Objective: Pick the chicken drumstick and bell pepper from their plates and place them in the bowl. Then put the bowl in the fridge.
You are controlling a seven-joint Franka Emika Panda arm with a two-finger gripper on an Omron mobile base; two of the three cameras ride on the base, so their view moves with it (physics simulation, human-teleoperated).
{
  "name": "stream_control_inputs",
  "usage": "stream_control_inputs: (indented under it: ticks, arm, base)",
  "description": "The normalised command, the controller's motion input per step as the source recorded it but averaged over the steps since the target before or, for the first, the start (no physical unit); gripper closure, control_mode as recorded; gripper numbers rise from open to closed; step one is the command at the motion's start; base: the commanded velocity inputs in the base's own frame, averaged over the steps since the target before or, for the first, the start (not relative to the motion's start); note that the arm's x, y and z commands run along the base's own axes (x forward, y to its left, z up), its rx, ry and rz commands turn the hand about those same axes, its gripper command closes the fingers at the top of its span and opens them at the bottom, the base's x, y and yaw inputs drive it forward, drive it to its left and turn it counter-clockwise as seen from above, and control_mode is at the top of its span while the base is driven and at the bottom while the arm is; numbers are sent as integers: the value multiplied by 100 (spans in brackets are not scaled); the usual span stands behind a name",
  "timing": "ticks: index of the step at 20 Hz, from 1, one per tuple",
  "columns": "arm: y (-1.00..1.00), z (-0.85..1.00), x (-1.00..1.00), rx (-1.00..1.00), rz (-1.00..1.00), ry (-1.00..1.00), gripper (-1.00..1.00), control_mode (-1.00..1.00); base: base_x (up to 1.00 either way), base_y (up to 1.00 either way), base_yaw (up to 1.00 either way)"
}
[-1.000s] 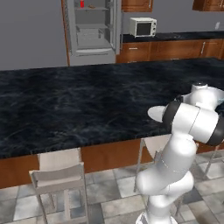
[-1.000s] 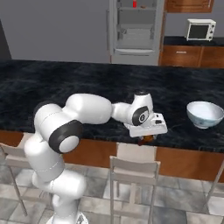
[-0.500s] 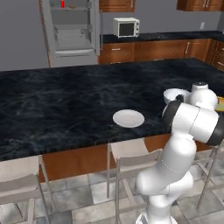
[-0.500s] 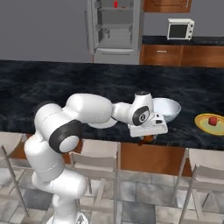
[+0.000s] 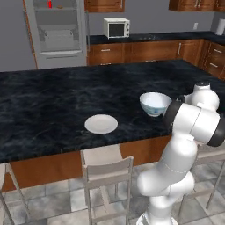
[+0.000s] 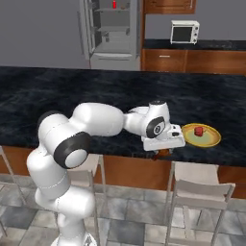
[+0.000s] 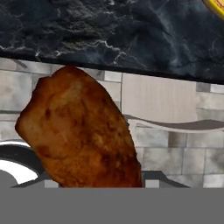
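**Three cameras: two high behind the arm, one close on the hand**

The left base view looks forward and down from behind the arm, which rises at the lower right of the frame. It faces across the dark tabletop (image 5: 66,101) toward the fridge (image 5: 55,28) at the upper left and the microwave (image 5: 116,27) at top centre.

The right base view looks the same way from the other side, arm at lower left. Both views share the tabletop (image 6: 57,91), fridge (image 6: 110,29) and microwave (image 6: 185,31).

The hand view sits very near the drumstick (image 7: 81,131), facing the tabletop's edge (image 7: 109,35) across the top of the frame and floor tiles (image 7: 175,148) below it.
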Motion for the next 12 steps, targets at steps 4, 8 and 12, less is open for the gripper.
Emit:
stream_control_inputs:
  ticks: [4,8,12]
  arm:
    - [0,0,0,0,0,0,100,100]
    - [0,0,0,0,0,0,100,100]
    - [0,0,0,0,0,0,100,100]
  base:
    - [36,-43,0]
    - [41,-34,0]
    - [42,-48,0]
